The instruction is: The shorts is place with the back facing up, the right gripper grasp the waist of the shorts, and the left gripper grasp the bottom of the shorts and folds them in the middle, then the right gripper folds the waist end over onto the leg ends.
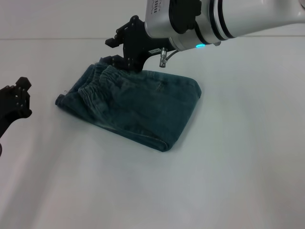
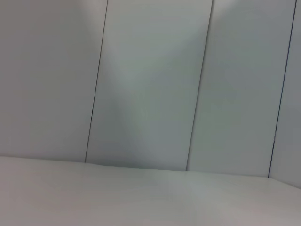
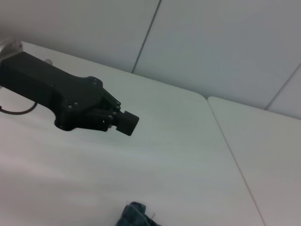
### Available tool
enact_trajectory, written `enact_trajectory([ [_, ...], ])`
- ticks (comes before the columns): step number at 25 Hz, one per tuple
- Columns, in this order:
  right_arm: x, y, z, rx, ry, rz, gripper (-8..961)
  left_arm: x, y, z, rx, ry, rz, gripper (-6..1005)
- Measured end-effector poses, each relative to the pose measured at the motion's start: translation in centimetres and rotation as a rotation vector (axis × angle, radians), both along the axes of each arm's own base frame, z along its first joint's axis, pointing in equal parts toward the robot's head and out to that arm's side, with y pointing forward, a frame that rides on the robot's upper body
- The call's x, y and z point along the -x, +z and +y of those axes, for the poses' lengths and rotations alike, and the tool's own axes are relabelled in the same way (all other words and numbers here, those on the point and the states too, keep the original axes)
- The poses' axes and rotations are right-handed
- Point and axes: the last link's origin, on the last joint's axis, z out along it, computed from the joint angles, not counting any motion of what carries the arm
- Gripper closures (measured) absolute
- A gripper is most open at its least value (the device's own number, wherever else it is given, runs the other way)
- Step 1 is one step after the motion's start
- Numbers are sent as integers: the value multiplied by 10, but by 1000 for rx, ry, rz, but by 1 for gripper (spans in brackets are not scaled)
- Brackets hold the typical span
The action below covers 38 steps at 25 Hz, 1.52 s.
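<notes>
The shorts [image 1: 143, 105] lie folded into a compact blue-green denim bundle in the middle of the white table. The ruffled waist of the shorts [image 1: 101, 81] lies on top at the bundle's left end, and the leg ends are hidden beneath it. My right gripper [image 1: 112, 51] hovers at the bundle's far left corner, open, its lower finger well above the waistband with bare table showing between the fingers. My left gripper [image 1: 16, 100] is off the cloth near the table's left edge; the right wrist view shows the left gripper [image 3: 128, 121] farther off and a corner of the shorts [image 3: 134, 214].
The white table [image 1: 228, 181] spreads wide in front of and to the right of the shorts. Panelled walls rise beyond the table's left and right ends. The right arm's white and black forearm [image 1: 228, 19] reaches across the top of the head view.
</notes>
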Motion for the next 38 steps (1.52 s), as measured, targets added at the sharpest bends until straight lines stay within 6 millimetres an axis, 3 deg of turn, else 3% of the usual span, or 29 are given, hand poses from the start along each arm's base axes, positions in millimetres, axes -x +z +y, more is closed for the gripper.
enact_trajectory([
  [5, -4, 5, 2, -19, -21, 43, 562, -2, -1, 0, 6, -9, -1, 991],
  [9, -14, 22, 0, -51, -60, 131, 392, -6, -3, -2, 32, -50, 3, 964],
  [15, -60, 50, -25, -75, -174, 284, 143, -12, 6, -15, 96, -163, 10, 924],
  [21, -113, 56, -62, -57, -303, 389, 28, -14, 21, -24, 229, -218, -35, 884],
  [26, -154, 52, -95, -57, -351, 471, 28, -21, 19, -21, 409, -242, -9, 850],
  [29, -174, 43, -110, -43, -377, 487, 28, -24, 17, -21, 472, -270, 34, 620],
  [38, -209, 29, -152, -21, -322, 482, 27, -33, 19, -27, 613, -382, 73, 232],
])
